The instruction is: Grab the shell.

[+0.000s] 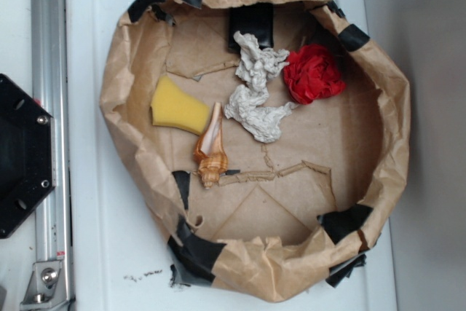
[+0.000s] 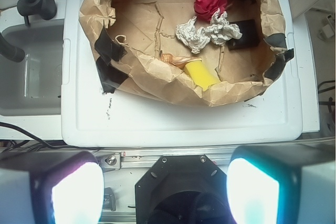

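My gripper (image 2: 165,190) is parked well back from the paper-walled bin (image 2: 157,72), over the base end; pads (image 2: 76,192) sit wide apart w/ nothing btwn them, so released. The shell (image 2: 173,57) lies far ahead of me and about on my centreline, just inside the near wall, mostly clear of the paper fold. It's touching the yellow sponge (image 2: 201,74), which sits a bit right of it. In the exterior view the shell (image 1: 211,152) runs long axis roughly across my reach direction, fat whorled end toward my left, pale tip toward the crumpled paper (image 1: 255,100). I judge I need to go fwd over the wall, then down
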### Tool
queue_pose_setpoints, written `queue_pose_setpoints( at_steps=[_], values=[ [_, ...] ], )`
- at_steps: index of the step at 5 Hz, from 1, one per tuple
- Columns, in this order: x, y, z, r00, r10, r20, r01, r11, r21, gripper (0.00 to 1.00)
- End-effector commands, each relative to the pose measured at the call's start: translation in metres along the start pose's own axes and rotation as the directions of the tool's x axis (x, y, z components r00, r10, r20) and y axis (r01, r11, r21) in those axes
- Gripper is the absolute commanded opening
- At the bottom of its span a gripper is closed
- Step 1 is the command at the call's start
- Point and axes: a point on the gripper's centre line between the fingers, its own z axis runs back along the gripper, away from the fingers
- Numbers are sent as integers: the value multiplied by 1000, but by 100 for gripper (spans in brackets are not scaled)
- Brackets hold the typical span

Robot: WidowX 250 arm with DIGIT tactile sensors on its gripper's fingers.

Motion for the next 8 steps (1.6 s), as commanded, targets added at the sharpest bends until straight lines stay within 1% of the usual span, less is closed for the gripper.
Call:
queue_pose_setpoints(
  at_steps=[1, 2, 3, 4, 5, 6, 7, 8],
  values=[
    [0, 0, 0, 1000, 0, 0, 0, 1000, 0, 100],
    [39, 13, -18, 986, -165, 3, 165, 986, -13, 100],
    [73, 23, -23, 997, -80, -22, 79, 997, -16, 100],
    [88, 23, -41, 981, 172, -86, -171, 985, 15, 100],
    [88, 5, -70, 893, 412, -179, -397, 911, 113, 100],
    [72, -5, -92, 779, 626, -39, -610, 771, 185, 100],
    [68, 7, -125, 599, 784, 161, -801, 585, 129, 100],
    [70, 14, -158, 388, 892, 231, -921, 366, 132, 100]
  ],
)
